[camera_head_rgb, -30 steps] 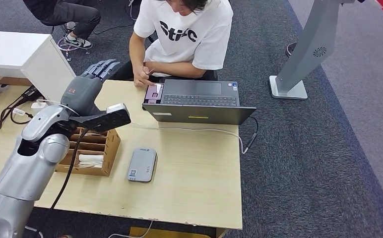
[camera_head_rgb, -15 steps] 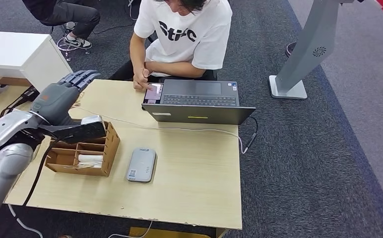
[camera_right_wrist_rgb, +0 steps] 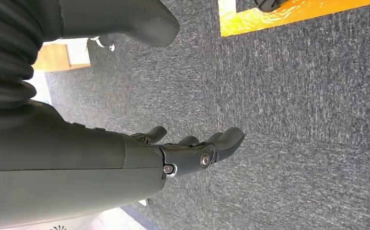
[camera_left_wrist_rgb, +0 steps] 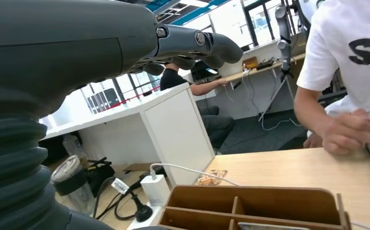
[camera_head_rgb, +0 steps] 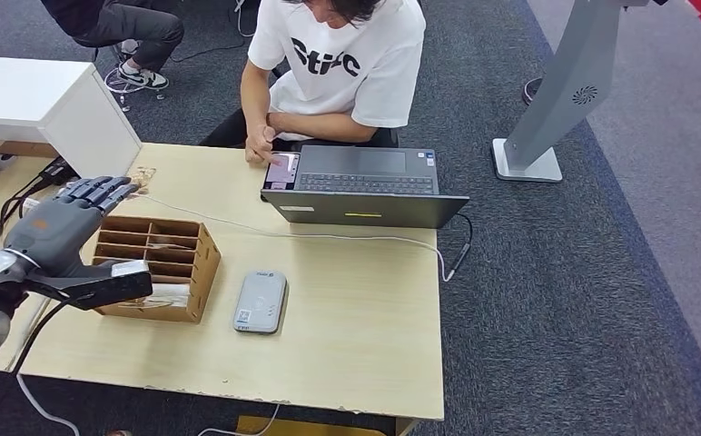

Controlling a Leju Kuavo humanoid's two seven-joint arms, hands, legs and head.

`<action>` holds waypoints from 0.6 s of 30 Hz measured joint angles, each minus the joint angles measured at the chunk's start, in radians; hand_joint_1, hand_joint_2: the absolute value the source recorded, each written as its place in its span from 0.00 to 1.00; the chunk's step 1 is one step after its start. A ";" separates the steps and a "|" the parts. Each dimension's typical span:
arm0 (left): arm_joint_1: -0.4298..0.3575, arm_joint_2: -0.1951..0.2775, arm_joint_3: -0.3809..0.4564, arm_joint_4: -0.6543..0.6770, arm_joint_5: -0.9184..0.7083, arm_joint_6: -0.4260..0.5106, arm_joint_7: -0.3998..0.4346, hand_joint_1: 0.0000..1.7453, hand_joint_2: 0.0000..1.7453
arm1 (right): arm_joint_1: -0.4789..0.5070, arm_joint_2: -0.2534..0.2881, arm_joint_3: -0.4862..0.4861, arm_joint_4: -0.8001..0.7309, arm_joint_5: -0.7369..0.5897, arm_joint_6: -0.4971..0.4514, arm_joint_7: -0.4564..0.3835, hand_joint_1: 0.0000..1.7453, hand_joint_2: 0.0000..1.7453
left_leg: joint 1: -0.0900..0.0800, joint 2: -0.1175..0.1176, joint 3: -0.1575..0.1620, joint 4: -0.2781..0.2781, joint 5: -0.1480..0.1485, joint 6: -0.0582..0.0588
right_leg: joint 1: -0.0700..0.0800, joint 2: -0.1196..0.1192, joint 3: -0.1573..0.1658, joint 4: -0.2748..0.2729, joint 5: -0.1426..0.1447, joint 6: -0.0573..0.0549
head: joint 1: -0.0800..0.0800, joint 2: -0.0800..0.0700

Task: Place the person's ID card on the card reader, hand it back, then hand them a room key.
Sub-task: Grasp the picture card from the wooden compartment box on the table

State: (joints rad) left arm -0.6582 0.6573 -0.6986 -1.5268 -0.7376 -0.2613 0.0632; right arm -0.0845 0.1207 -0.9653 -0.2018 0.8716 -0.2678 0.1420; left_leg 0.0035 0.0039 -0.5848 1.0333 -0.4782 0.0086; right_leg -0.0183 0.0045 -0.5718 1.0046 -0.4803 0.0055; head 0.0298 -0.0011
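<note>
My left hand (camera_head_rgb: 64,232) hovers over the table's left edge, beside the left end of a wooden compartment box (camera_head_rgb: 180,263); its fingers are spread and it holds nothing. The left wrist view has that hand (camera_left_wrist_rgb: 101,52) above the box (camera_left_wrist_rgb: 279,205). White cards (camera_head_rgb: 162,291) lie in a front compartment of the box. The grey card reader (camera_head_rgb: 261,302) lies flat on the table, right of the box, with nothing on it. The seated person (camera_head_rgb: 338,64) rests a hand (camera_head_rgb: 258,145) near a phone (camera_head_rgb: 281,170) on the laptop. My right hand (camera_right_wrist_rgb: 125,158) hangs over carpet, empty, fingers loosely extended.
An open laptop (camera_head_rgb: 362,186) stands at the far table edge, with a white cable (camera_head_rgb: 347,238) running across the table. A small patterned card (camera_head_rgb: 138,173) lies at the far left corner. A white cabinet (camera_head_rgb: 47,100) and chargers stand to the left. A grey stand (camera_head_rgb: 556,100) stands on the carpet, right.
My left hand has drawn back and down, from above the box's far side to its left end near the table edge. The person's hand stays by the phone.
</note>
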 joint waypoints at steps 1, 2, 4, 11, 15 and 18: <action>0.004 0.008 0.000 -0.002 0.002 -0.004 0.006 0.00 1.00 | 0.000 0.000 0.000 0.000 0.000 0.000 0.000 0.00 1.00 | 0.000 0.000 0.000 0.000 0.000 0.000 | 0.000 0.000 0.000 0.000 0.000 0.000 | 0.000 0.000; 0.010 0.016 0.000 -0.002 0.005 -0.006 0.011 0.00 1.00 | 0.000 0.001 0.000 0.000 0.001 0.000 0.001 0.00 1.00 | 0.000 0.000 0.000 0.000 0.000 0.000 | 0.000 0.000 0.000 0.000 0.000 0.000 | 0.000 0.000; 0.024 0.027 0.000 -0.003 0.009 -0.002 0.019 0.00 1.00 | 0.000 0.002 -0.001 0.000 0.004 0.000 0.001 0.00 1.00 | 0.000 0.000 0.000 0.000 0.000 0.000 | 0.000 0.000 0.000 0.000 0.000 0.000 | 0.000 0.000; 0.056 0.040 0.000 -0.001 -0.005 0.014 0.026 0.00 1.00 | 0.000 0.003 -0.002 0.000 0.009 0.000 0.004 0.00 1.00 | 0.000 0.000 0.000 0.000 0.000 0.000 | 0.000 0.000 0.000 0.000 0.000 0.000 | 0.000 0.000; 0.078 0.020 0.000 0.036 -0.062 0.056 0.028 0.00 1.00 | -0.001 0.004 -0.002 0.000 0.023 0.000 0.006 0.00 1.00 | 0.000 0.000 0.000 0.000 0.000 0.000 | 0.000 0.000 0.000 0.000 0.000 0.000 | 0.000 0.000; 0.090 -0.026 0.003 0.113 -0.121 0.122 0.028 0.00 1.00 | -0.002 0.004 -0.002 0.000 0.034 0.001 0.006 0.00 1.00 | 0.000 0.000 0.000 0.000 0.000 0.000 | 0.000 -0.001 0.000 0.000 0.000 0.000 | 0.000 0.000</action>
State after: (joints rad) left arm -0.5684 0.6309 -0.6952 -1.4139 -0.8581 -0.1397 0.0908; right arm -0.0863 0.1250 -0.9674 -0.2018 0.9057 -0.2669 0.1483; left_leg 0.0031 0.0035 -0.5845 1.0334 -0.4782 0.0087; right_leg -0.0186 0.0040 -0.5719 1.0044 -0.4803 0.0056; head 0.0297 -0.0011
